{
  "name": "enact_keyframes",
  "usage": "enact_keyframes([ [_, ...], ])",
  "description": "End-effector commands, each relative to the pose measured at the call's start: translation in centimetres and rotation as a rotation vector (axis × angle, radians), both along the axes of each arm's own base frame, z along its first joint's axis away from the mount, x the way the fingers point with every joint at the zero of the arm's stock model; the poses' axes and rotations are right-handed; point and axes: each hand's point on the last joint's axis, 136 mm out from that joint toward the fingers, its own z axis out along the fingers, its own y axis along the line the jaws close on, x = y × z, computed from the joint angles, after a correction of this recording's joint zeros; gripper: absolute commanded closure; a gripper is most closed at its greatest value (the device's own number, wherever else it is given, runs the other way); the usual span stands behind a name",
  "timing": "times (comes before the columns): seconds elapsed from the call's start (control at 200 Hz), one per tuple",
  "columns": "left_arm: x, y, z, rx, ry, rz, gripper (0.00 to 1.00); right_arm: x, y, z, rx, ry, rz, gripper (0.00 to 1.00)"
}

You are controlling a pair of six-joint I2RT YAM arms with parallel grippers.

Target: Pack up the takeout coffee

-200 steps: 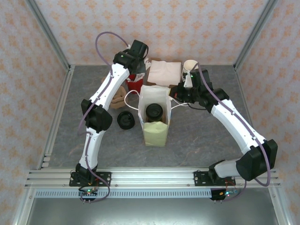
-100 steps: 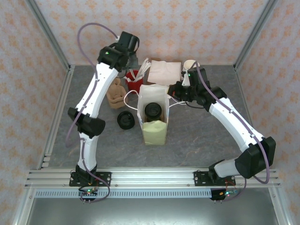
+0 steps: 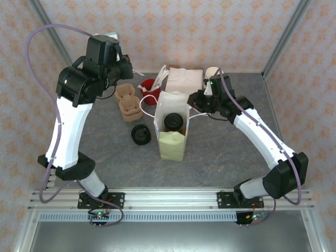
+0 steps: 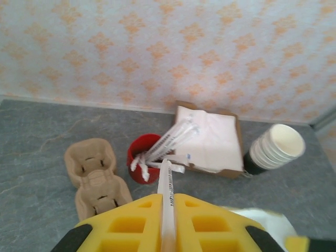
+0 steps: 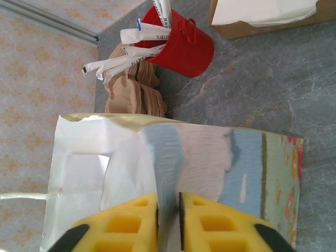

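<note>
1. Centrally on the grey tabletop (image 3: 226, 152) stands an open paper bag (image 3: 170, 149), pale green on its near face and white inside, with a thin white loop handle on each side.
2. Inside it sits the takeout coffee (image 3: 174, 122), upright, with its round black lid facing up through the bag's mouth.
3. At the bag's far right rim is the right gripper (image 5: 168, 197). Its yellow fingers sit close together on either side of the bag's wall. Whether they are pinching the paper or merely flanking it, I cannot tell.
4. High over the far left of the tabletop, the left gripper (image 4: 167, 198) is closed on a white paper-wrapped straw (image 4: 167, 176), which sticks out straight beyond the fingertips.
5. Below that gripper a red bucket (image 4: 140, 157) holds more wrapped straws.
6. Just left of the bucket lie stacked brown pulp cup carriers (image 4: 97, 173).
7. To the bucket's right is a cardboard box of white napkins (image 4: 210, 139), and beyond it a stack of lidless cream-rimmed cups (image 4: 275, 149).
8. Apart from the cups, a loose black lid disc (image 3: 140, 135) lies flat just left of the bag.
</note>
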Motion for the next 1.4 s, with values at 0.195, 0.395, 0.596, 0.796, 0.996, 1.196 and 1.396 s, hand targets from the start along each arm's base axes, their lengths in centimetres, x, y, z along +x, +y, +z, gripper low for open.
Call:
enact_keyframes([
  [0.195, -6.4, -1.5, 4.4, -0.078, -0.129, -0.13, 0.87, 0.2, -0.1, 3.4, -0.021, -0.049, -0.001, 0.56],
  [0.395, -8.3, -4.3, 3.3, -0.071, -0.105, -0.225, 0.86, -0.1, -1.2, 4.8, -0.057, -0.092, -0.018, 0.47],
  [0.596, -9.3, -8.1, 0.5, 0.004, -0.027, -0.329, 0.87, 0.3, -3.5, 6.5, -0.127, -0.143, -0.064, 0.43],
  [0.796, -9.6, -10.1, -3.8, 0.156, 0.098, -0.409, 0.86, 1.5, -5.9, 8.4, -0.155, -0.184, -0.128, 0.44],
  [0.996, -9.9, -11.4, -7.8, 0.255, 0.214, -0.478, 0.86, 3.3, -6.1, 9.4, -0.171, -0.213, -0.136, 0.45],
  [1.196, -10.3, -12.3, -10.7, 0.286, 0.301, -0.515, 0.81, 5.7, -5.4, 9.6, -0.195, -0.226, -0.119, 0.46],
  [1.396, -10.1, -12.9, -12.2, 0.278, 0.328, -0.517, 0.81, 8.5, -4.6, 8.5, -0.24, -0.224, -0.101, 0.47],
])
